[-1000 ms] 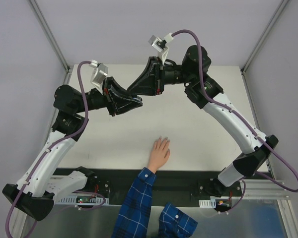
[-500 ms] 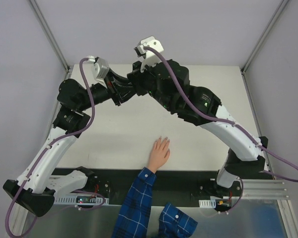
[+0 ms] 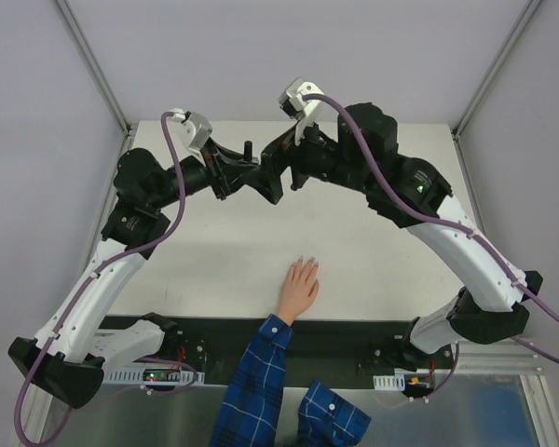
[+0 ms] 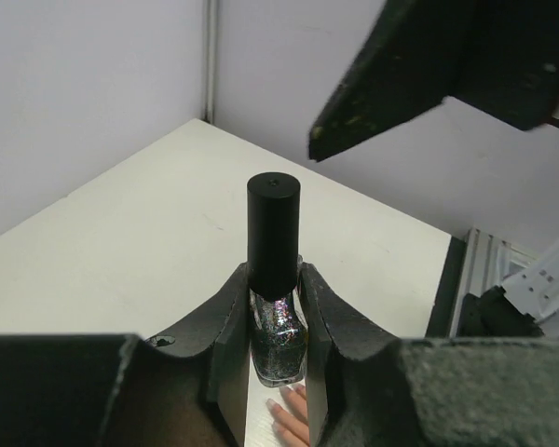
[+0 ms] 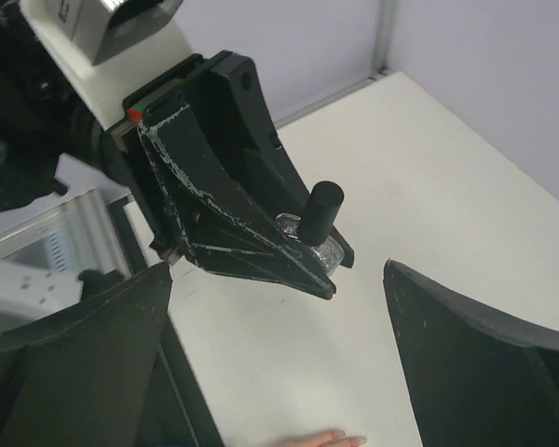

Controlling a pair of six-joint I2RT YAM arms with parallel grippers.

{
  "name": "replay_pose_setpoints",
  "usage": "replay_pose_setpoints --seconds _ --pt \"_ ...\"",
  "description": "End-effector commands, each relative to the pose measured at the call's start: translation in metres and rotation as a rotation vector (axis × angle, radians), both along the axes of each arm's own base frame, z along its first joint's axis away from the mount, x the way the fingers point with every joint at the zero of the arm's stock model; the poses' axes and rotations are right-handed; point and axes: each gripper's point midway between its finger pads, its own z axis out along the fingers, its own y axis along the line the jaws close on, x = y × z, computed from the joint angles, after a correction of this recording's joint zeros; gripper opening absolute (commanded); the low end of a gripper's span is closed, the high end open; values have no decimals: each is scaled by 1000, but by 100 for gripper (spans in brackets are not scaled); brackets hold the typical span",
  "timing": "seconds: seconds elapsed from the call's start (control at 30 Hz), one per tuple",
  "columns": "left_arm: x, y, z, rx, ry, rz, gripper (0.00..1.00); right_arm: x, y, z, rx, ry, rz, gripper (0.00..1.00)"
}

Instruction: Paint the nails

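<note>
A small dark glitter bottle (image 4: 278, 340) with a tall black cap (image 4: 273, 233) stands upright between the fingers of my left gripper (image 4: 275, 279), which is shut on it above the far part of the table. In the top view the cap (image 3: 248, 149) sticks up from the left gripper (image 3: 242, 173). My right gripper (image 5: 279, 345) stands wide open just beside the bottle (image 5: 321, 240), holding nothing. A light-skinned hand (image 3: 298, 289) in a blue plaid sleeve lies flat near the table's front edge. Its pale nails (image 3: 304, 264) point toward the back of the table; nails (image 4: 278, 406) also show below the bottle.
The white table (image 3: 373, 242) is walled by grey panels with metal posts at the back corners. A black strip (image 3: 335, 337) along the front edge carries the arm bases. One finger (image 4: 401, 84) of my right gripper hangs over the bottle in the left wrist view.
My right gripper was shut at the bottle's cap; it has opened wide and drawn back slightly to the right. My left gripper still grips the bottle, cap on. The hand has not moved.
</note>
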Motion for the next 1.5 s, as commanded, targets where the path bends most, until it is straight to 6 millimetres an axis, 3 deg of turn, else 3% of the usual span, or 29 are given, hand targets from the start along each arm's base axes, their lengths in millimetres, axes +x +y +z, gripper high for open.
replay_pose_setpoints --seconds 0.0,0.13,0.17,0.27,0.53,0.67,0.9,1.13,1.2,1.3,1.33,1.37,1.4,1.47 --pt "-52 0 26 -28 -99 -166 0 -50 9 29 147 42 439 99" --pt "-78 -1 26 -30 -97 -263 0 -48 7 37 222 120 548 91" --pt "-82 0 26 -30 -97 -276 0 -50 5 39 240 156 595 84" --pt "-92 1 25 -32 -93 -308 0 -54 7 43 252 150 676 74" --pt "-90 -1 22 -34 -56 -314 0 -56 10 38 258 187 694 72" --pt "-90 -3 23 -29 -52 -336 0 -56 15 34 244 183 685 62" --pt "-89 -5 25 -23 -51 -356 0 -44 20 13 163 167 610 52" --pt "-89 -4 24 -18 -50 -365 0 -29 18 4 123 144 526 53" --pt "-88 -4 25 -17 -51 -365 0 -30 17 2 113 152 527 46" --pt "-87 -4 24 -12 -49 -375 0 -34 18 4 122 155 553 24" --pt "-87 -4 24 -13 -48 -374 0 -36 19 4 125 158 568 7" --pt "-85 -4 24 -15 -46 -363 0 -37 19 7 134 150 571 1" --pt "-83 -3 24 -16 -43 -350 2 -37 18 9 138 149 570 1" --pt "-71 1 23 -26 -27 -275 19 -29 16 6 139 137 510 1"
